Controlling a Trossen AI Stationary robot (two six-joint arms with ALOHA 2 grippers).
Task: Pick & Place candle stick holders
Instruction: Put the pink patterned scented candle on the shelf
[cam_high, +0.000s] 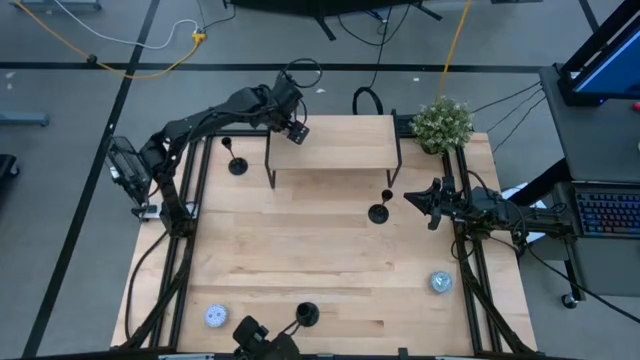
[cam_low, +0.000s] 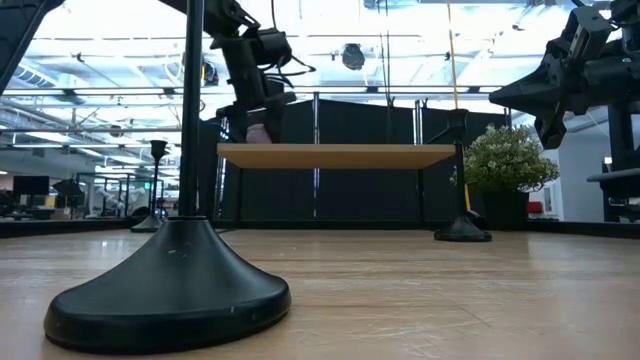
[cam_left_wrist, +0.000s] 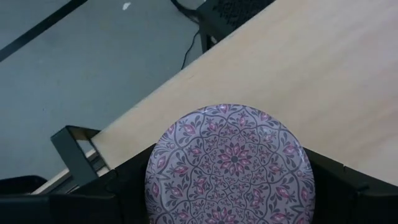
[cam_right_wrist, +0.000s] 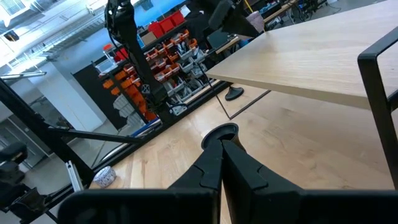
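Left gripper (cam_high: 297, 131): hovering over the left end of the raised pale wooden shelf (cam_high: 335, 143), jaws pinching a round lilac patterned candle tin (cam_left_wrist: 230, 165).
Right gripper (cam_high: 411, 198): waiting at the table's right side, fingers pressed together, holding nothing.
Black metal candle stick holders: one standing left of the shelf (cam_high: 236, 163), one near the right gripper (cam_high: 379, 211), one at the front edge (cam_high: 306, 314).
Other tins: lying on the light wooden table (cam_high: 300, 255), front left (cam_high: 216, 317) and front right (cam_high: 440, 283).
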